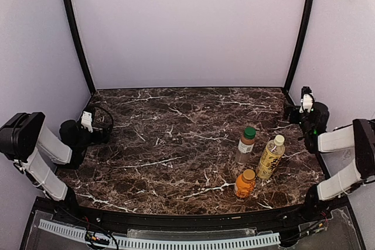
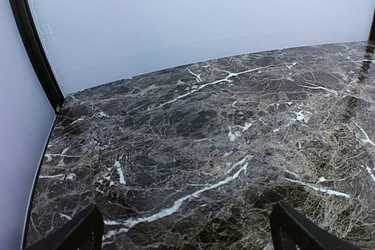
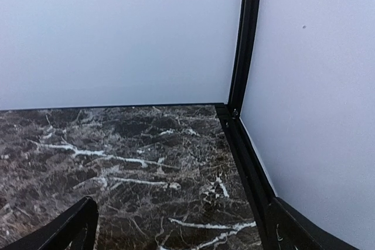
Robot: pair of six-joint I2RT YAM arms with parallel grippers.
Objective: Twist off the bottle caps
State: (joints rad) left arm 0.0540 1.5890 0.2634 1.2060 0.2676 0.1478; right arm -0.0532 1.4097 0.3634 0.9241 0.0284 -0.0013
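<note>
**While left gripper (image 2: 186, 229) and right gripper (image 3: 183, 229) gape empty, neither touches anything**

You see the brownish bottle (image 1: 246, 146), yellow-labelled bottle (image 1: 270, 158) and orange bottle (image 1: 245, 184), all capped, clustered near the right gripper, well apart from the left one.

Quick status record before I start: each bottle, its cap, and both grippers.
layout: all three upright, clustered on the right half of the marble table
brownish bottle: farthest back, green cap on
yellow-labelled bottle: rightmost, pale cap on
orange bottle: nearest, orange cap on
left gripper: open, empty, far from the bottles
right gripper: open, empty, facing the far right corner
caps removed: none
</note>
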